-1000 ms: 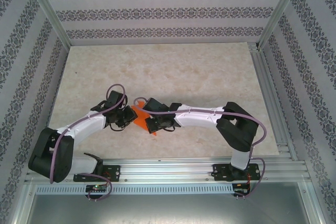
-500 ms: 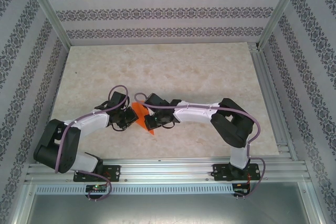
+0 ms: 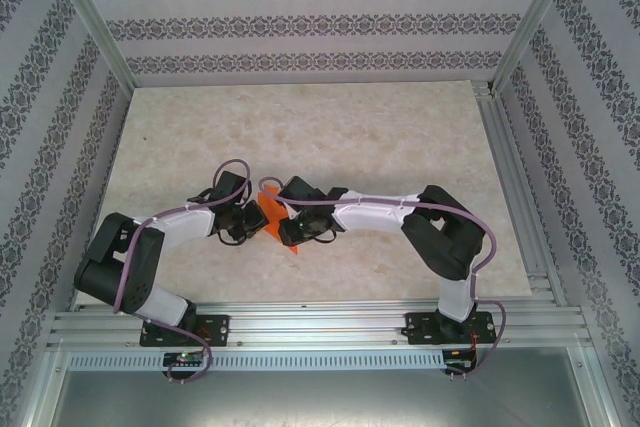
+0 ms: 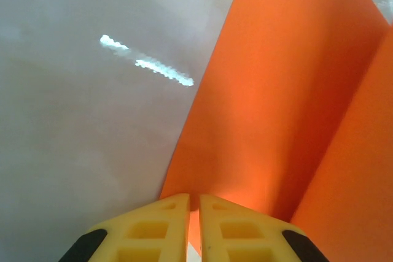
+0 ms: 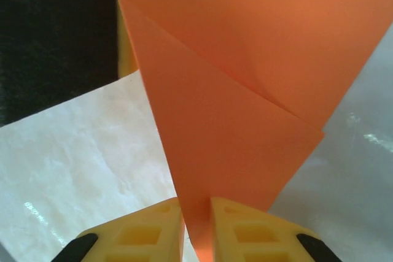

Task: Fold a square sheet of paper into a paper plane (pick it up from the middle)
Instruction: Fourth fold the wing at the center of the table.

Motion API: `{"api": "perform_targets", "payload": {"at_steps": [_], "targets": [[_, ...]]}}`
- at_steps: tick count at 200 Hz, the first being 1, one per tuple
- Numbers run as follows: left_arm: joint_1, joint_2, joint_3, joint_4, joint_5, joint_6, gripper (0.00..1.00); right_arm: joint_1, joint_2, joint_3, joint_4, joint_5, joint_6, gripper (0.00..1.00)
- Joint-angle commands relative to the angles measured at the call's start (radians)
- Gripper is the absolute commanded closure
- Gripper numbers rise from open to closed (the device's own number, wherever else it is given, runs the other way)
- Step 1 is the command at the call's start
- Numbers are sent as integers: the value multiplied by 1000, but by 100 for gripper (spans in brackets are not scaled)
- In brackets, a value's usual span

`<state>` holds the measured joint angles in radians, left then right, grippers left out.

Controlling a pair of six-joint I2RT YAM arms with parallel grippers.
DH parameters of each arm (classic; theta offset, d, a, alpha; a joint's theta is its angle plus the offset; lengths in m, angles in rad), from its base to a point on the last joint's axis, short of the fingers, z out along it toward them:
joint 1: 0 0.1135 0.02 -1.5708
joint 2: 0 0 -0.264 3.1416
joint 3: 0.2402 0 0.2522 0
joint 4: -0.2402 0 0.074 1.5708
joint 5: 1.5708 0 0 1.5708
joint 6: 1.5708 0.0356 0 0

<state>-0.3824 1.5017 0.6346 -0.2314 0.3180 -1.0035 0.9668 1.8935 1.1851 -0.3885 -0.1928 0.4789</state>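
The orange sheet of paper (image 4: 276, 90) sits btw. the two grippers, approx. at the middle of the table (image 3: 380, 127) and a little toward the near edge. It is thin, matte and plain, w/o any print. It is already folded. In the top view it makes a narrow pointed shape (image 3: 291, 246) w/ the tip toward the arm bases. I cannot tell if it touches the table.

The left gripper (image 4: 193, 228) holds it from the left side. Its fingers (image 4: 153, 228) are yellow plastic w/ rectangular hollow cells and black parts at the outer corners. They stand almost together, w/ only a slim slit, and the orange layer goes into this slit, so they are clamped on the paper. Here the sheet shows one long straight edge and one sharp crease line, darker on its left.

The right gripper (image 5: 196, 231) comes from the opposite side. Its fingers (image 5: 147, 231) are of the same yellow cell shape. A pointed corner of the paper passes down btw. them. The gap is a bit wider here, and I cannot tell whether the pads press the paper or stand loose. A diagonal flap lies over the other layer, w/ a clean straight fold.

The table is smooth, pale beige w/ a marble pattern, and glossy: small light reflections (image 4: 147, 62) show on it. The walls (image 3: 300, 22) have a striped floral pattern.
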Motion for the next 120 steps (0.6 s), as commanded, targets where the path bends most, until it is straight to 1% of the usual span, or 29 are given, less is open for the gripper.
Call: {"api": "perform_targets", "payload": {"at_steps": [1, 38, 53, 74, 87, 120], "targets": [[-19, 9, 37, 27, 28, 4, 85, 29, -25, 41, -56, 132, -38, 81], [-19, 12, 52, 4, 26, 13, 84, 67, -22, 71, -125, 308, -55, 80], [-21, 20, 51, 11, 35, 9, 84, 80, -15, 87, -155, 353, -64, 79], [-20, 26, 48, 24, 42, 2, 84, 97, -6, 101, -178, 389, -66, 78], [-20, 23, 51, 22, 43, 3, 84, 104, 4, 110, -195, 420, -65, 74], [-21, 23, 46, 26, 46, 3, 84, 118, 36, 133, -222, 454, -63, 74]]}}
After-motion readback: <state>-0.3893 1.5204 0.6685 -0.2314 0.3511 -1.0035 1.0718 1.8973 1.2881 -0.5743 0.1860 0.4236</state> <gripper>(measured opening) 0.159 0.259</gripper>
